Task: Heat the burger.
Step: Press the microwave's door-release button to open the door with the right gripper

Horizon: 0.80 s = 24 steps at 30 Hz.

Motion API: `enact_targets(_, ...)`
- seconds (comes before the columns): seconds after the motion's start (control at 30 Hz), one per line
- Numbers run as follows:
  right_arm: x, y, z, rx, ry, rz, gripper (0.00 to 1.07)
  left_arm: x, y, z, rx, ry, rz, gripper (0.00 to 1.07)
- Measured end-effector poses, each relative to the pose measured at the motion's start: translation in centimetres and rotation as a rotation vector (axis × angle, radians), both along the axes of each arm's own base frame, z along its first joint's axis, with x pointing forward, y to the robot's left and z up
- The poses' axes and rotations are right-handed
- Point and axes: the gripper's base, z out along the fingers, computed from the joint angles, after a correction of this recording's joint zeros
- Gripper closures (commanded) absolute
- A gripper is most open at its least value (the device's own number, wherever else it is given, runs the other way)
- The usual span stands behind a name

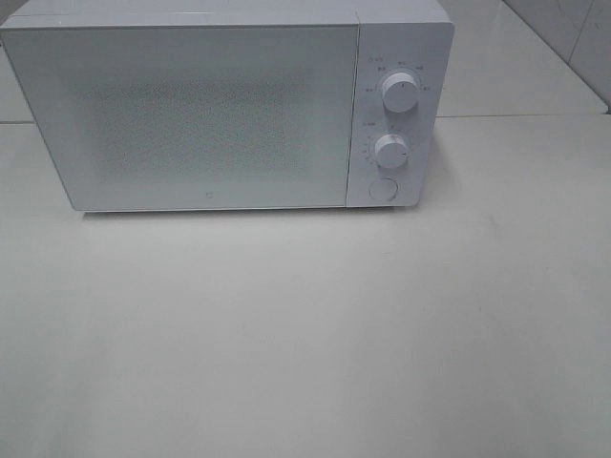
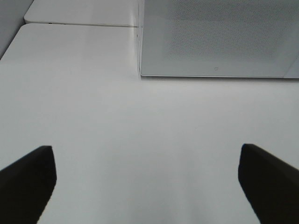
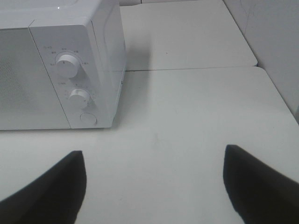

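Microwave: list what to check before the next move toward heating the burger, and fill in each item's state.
1. Microwave door open for loading: not ok, it is shut.
2. Burger located: cannot tell, it shows in no view.
3. Left gripper open and empty: ok.
4. Right gripper open and empty: ok.
5. Round button under the two knobs unblocked: ok.

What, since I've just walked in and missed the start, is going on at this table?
Nothing is being handled. The white microwave stands on the table, door shut. The left pincer and the right pincer are both open and empty, facing the microwave. No burger shows in any view; whether it is inside cannot be told.
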Motion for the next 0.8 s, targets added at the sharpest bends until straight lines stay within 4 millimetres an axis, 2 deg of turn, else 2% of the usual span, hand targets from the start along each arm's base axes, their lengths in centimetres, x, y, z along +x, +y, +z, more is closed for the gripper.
enact_targets(0.33, 3.5, 0.4, 0.4, 0.000, -0.030, 0.011, 0.31, 0.0, 0.0, 0.0, 0.000, 0.000, 0.000, 0.09)
enact_targets(0.5, 6.3, 0.7, 0.1, 0.004, -0.034, 0.018, 0.31, 0.0, 0.0, 0.0, 0.000, 0.000, 0.000, 0.09)
enact_targets(0.53, 6.3, 0.7, 0.1, 0.004, -0.034, 0.018, 0.31, 0.0, 0.0, 0.0, 0.000, 0.000, 0.000, 0.09)
enact_targets(0.67, 8.7, 1.0, -1.2, 0.019, -0.071, 0.024, 0.31, 0.0, 0.0, 0.0, 0.000, 0.000, 0.000, 0.09)
enact_targets(0.8, 10.1, 1.1, -2.5, 0.024, -0.089, 0.031, 0.31, 0.0, 0.0, 0.0, 0.000, 0.000, 0.000, 0.09)
